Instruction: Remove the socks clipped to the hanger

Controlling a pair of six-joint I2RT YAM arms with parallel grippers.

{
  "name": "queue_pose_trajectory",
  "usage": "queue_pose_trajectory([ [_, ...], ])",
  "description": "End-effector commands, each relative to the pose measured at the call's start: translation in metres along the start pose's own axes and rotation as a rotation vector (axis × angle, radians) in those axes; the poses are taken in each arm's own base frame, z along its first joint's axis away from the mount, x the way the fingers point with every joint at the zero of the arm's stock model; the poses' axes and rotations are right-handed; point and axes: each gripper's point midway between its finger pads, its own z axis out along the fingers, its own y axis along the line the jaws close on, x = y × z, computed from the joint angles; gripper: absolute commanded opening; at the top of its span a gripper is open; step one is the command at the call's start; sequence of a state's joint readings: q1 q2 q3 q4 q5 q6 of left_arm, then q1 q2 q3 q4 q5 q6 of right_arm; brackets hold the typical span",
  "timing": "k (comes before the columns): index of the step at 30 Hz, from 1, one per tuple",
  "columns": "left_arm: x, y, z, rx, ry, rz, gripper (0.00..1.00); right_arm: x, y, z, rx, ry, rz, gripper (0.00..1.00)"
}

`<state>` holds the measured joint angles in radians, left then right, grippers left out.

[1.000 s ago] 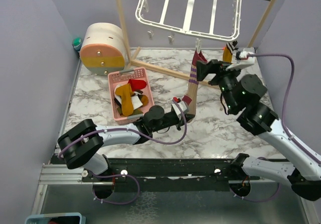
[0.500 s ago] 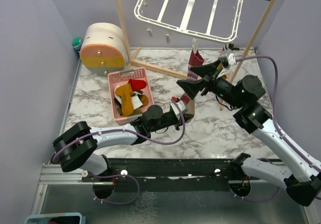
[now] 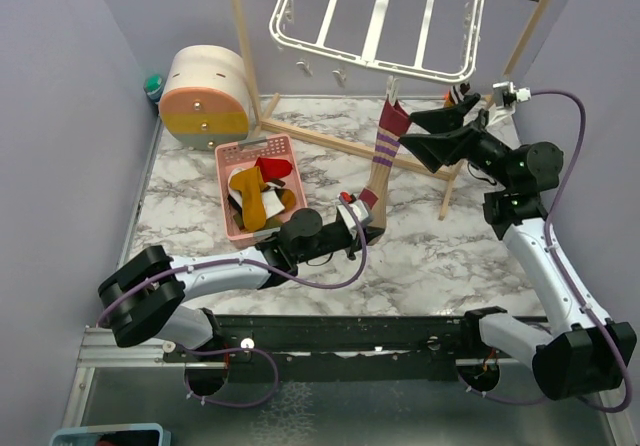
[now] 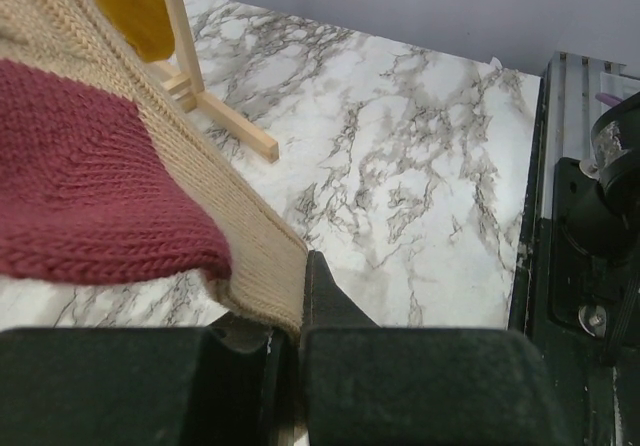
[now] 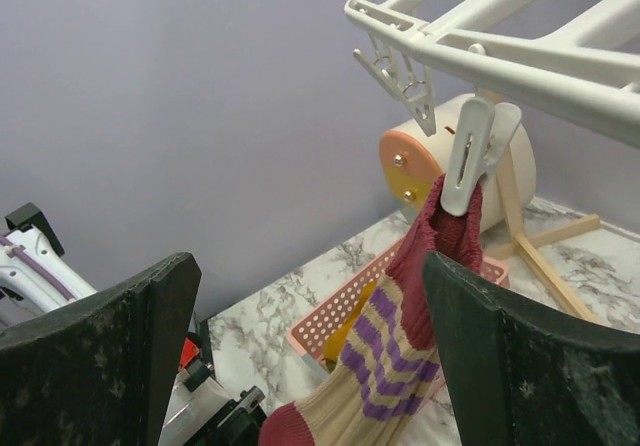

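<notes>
Hanging sock (image 3: 381, 166), cuff up, toe down

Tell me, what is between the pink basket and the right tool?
A striped sock, hanging from a clip. Its lower end is pinched in the left tool. The top view shows it best.

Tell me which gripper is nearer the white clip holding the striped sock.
Right. The right gripper stands open close beside the white clip; the left gripper is well below it, shut on the striped sock's lower end.
</notes>
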<state>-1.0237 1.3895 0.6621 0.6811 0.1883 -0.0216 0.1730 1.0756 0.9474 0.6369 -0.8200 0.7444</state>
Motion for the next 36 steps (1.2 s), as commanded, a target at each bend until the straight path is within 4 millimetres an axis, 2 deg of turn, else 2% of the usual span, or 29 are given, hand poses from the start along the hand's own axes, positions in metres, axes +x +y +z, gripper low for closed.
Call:
queue_pose_trajectory([
  [1,0.007,-0.005,-0.006,0.004,0.038,0.003,0.0,-0.006,0.011,-0.007,-0.082,0.007,-0.013,0.98],
  [14,0.002,-0.01,-0.006,0.026,0.035,-0.012,0.0,-0.014,-0.037,0.017,-0.111,-0.155,0.093,0.96],
  [21,0.001,-0.011,-0.005,0.03,0.039,-0.021,0.0,-0.015,-0.055,0.021,-0.15,-0.248,0.171,0.95],
  [25,0.001,-0.012,-0.005,0.033,0.041,-0.025,0.0,-0.017,-0.059,0.026,-0.161,-0.284,0.188,0.95],
  [31,0.001,-0.013,-0.005,0.036,0.045,-0.032,0.0,-0.016,-0.051,0.041,-0.186,-0.308,0.188,0.93],
  [36,-0.001,-0.013,-0.006,0.036,0.041,-0.037,0.0,-0.022,-0.053,0.041,-0.179,-0.361,0.193,0.92],
])
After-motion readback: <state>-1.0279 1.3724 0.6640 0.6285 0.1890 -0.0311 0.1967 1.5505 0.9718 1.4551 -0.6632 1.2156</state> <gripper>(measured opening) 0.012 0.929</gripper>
